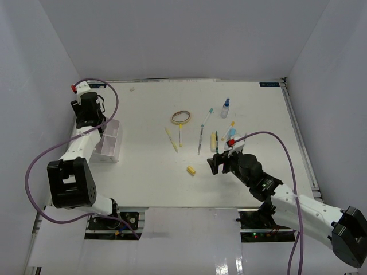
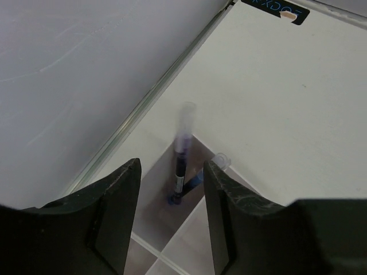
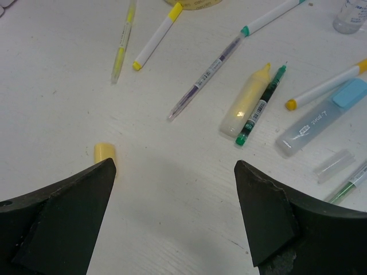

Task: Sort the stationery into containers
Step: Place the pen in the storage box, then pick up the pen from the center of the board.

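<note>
The white divided tray (image 1: 110,150) stands at the table's left. My left gripper (image 1: 85,112) hovers over its far end, open and empty. In the left wrist view, a blurred blue pen (image 2: 182,166) and a second one (image 2: 207,171) lean in a tray compartment (image 2: 150,247) below my gripper (image 2: 171,189). My right gripper (image 1: 219,162) is open and empty, low over the table just short of the stationery. Its wrist view shows my gripper (image 3: 175,165), a yellow eraser piece (image 3: 104,152) by the left fingertip, a yellow highlighter (image 3: 246,103) and a green pen (image 3: 261,106).
Mid-table lie the tan tape ring (image 1: 181,117), two yellow pens (image 1: 171,139), a teal-capped pen (image 1: 203,132), the clear bottle (image 1: 225,107), a blue-capped highlighter (image 3: 321,117), a yellow-capped marker (image 3: 330,86) and a loose clear cap (image 3: 335,165). White walls enclose the table.
</note>
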Robot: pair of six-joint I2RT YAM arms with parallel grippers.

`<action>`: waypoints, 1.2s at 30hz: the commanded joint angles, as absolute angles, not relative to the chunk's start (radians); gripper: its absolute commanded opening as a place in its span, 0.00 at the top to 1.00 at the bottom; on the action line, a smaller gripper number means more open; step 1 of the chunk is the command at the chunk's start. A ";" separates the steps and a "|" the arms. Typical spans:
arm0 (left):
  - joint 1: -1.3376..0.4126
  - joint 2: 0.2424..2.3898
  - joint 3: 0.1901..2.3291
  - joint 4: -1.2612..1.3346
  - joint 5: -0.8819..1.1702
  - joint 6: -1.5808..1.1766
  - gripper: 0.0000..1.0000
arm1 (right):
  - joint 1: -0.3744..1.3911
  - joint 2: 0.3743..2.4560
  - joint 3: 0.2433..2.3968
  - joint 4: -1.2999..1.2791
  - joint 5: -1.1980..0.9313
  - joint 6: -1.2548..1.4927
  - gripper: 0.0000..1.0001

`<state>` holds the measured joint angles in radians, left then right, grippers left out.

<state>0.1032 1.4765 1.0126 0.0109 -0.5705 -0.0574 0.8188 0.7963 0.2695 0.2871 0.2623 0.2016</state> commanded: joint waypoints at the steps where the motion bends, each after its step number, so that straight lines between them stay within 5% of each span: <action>1: 0.110 1.396 1.025 -0.005 -0.526 -0.095 0.41 | 0.815 0.767 0.296 0.275 0.275 0.212 0.09; 10: 0.106 1.194 1.061 -0.190 -0.184 -0.286 0.08 | 0.787 0.822 0.443 0.037 0.414 0.288 0.00; 12: 0.098 1.143 1.054 -0.221 -0.063 -0.311 0.02 | 0.767 0.876 0.491 0.002 0.428 0.310 0.09; 19: 0.026 1.037 0.939 -0.224 0.167 -0.345 0.02 | 0.666 1.097 0.641 -0.123 0.417 0.362 0.25; 36: -0.123 0.982 0.801 -0.187 0.210 -0.322 0.02 | 0.617 1.474 0.815 -0.123 0.414 0.434 0.52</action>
